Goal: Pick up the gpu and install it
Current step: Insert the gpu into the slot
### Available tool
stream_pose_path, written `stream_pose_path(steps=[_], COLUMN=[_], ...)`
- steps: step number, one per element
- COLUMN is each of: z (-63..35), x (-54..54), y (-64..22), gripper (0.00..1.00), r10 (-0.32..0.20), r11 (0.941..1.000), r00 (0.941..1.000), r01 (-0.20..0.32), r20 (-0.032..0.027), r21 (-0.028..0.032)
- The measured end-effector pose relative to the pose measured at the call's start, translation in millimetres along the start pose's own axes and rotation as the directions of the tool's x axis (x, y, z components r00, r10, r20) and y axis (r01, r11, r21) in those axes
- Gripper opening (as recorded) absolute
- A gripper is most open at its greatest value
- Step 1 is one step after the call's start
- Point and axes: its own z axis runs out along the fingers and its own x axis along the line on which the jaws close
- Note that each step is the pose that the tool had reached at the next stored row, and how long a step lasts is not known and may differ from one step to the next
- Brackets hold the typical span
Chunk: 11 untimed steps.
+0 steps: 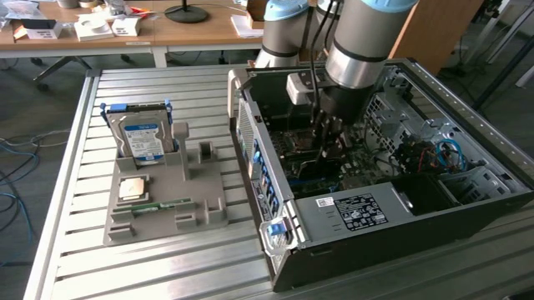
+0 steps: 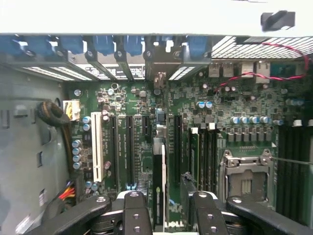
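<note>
Inside the open computer case [image 1: 401, 262], the gpu [image 2: 157, 166] stands edge-on in a motherboard [image 2: 132, 98] slot, apparently seated. The gripper [image 2: 168, 196] hangs astride it, part open, seemingly to clear the card, and grips nothing.

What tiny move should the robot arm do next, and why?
Probably lift straight up. The end effector is open, and its fingers stand clear on both sides of the gpu. The gpu seems to stand on edge in a slot on the motherboard, so it looks let go. This deep inside the case, straight up seems the safest way out.
</note>
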Motion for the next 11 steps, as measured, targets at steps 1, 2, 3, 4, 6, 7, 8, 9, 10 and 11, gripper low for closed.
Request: stream_pose_path(steps=[1,2,3,4,6,7,8,9,10,11], z=[-2.2,-4.3,-6.2,-8.2,-12.2,-14.2,-15.8,-17.5,-19.7,-21.8], x=[-0.1,-0.2,-0.3,-0.4,-0.6,-0.7,-0.8,-0.9,-1.0,-1.1], y=[0.0,-0.1,-0.1,-0.2,-0.3,-0.4,-0.5,-0.5,-0.7,-0.8], gripper=[0.40,0.40,0.40,0.40,0.40,0.40,0.40,0.40,0.40,0.40], r10=[0.000,0.000,0.000,0.000,0.000,0.000,0.000,0.000,0.000,0.000], r11=[1.0000,1.0000,1.0000,1.0000,1.0000,1.0000,1.0000,1.0000,1.0000,1.0000], r00=[1.0000,1.0000,1.0000,1.0000,1.0000,1.0000,1.0000,1.0000,1.0000,1.0000], r01=[0.000,0.000,0.000,0.000,0.000,0.000,0.000,0.000,0.000,0.000], r20=[0.0001,-0.0001,0.0001,0.0000,0.0002,0.0001,0.0000,0.0001,0.0000,0.0000], r21=[0.0000,0.0000,0.0001,0.0000,0.0001,0.0000,0.0000,0.0000,0.0000,0.0000])
